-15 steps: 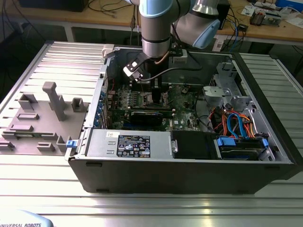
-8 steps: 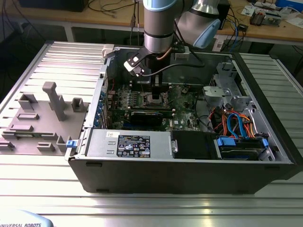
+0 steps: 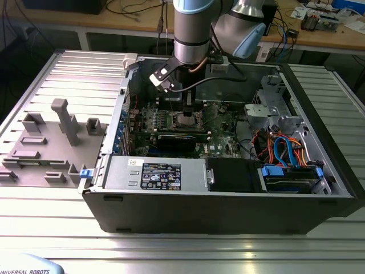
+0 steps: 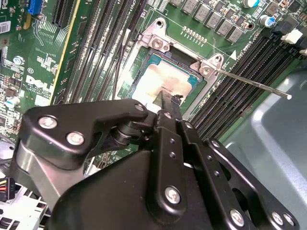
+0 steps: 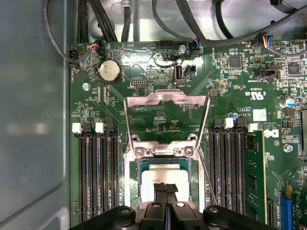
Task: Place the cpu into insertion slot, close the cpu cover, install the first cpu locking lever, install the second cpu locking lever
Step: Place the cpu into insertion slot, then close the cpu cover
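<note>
The open case (image 3: 228, 200) lies on its side on the ribbed table (image 3: 319, 251), and the arm reaches down into it over the green board (image 5: 230, 96). The gripper (image 5: 166, 188) hangs right above the slot (image 5: 130, 182), near the middle of the board between the two banks of long black memory slots (image 5: 96, 177). Its two narrow fingers (image 5: 160, 190) are pressed together with no gap between them, and nothing is pinched. The cover (image 5: 192, 99) stands swung open on its hinge, on the side of the slot toward the coin cell (image 5: 109, 71). Bare board shows through its window; how steeply it leans I cannot tell. The cpu (image 5: 163, 176) sits flat inside the slot's silver rim, its pale metal top facing up, and to my eye it is already seated. The relation that matters: the cpu lies straight beneath the fingertips, at or very near contact, though I cannot tell whether they touch. The cover lies beyond the tips, away from the wrist, across the slot. Being square, the cpu offers no long axis; its edges run parallel to the memory slots. A thin wire lever (image 4: 254, 85) juts free from one corner of the slot, apparently unlatched.
</note>
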Motion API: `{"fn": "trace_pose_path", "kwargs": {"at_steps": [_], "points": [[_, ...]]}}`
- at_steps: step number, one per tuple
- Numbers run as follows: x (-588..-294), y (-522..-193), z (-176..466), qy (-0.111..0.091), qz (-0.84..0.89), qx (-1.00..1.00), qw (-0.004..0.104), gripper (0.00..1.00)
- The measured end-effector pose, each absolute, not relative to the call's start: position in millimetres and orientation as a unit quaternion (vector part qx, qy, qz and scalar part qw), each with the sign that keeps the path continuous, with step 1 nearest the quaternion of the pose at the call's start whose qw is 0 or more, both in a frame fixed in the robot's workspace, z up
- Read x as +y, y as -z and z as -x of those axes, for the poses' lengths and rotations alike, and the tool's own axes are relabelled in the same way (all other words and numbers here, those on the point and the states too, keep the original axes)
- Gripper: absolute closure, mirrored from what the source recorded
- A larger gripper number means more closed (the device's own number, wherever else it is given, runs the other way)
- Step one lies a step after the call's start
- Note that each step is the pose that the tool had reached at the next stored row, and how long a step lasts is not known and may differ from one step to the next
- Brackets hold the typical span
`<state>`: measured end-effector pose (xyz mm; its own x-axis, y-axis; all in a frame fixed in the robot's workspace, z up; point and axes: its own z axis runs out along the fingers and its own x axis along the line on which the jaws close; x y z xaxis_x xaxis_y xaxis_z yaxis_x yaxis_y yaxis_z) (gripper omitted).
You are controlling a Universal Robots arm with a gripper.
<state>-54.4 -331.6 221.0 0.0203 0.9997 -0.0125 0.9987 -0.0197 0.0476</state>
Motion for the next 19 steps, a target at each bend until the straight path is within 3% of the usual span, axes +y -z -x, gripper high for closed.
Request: {"fn": "trace_pose_path", "kwargs": {"at_steps": [19], "points": [[-331.5,-228.9,54.3,-0.01,-0.714,0.7,0.019,0.89]]}}
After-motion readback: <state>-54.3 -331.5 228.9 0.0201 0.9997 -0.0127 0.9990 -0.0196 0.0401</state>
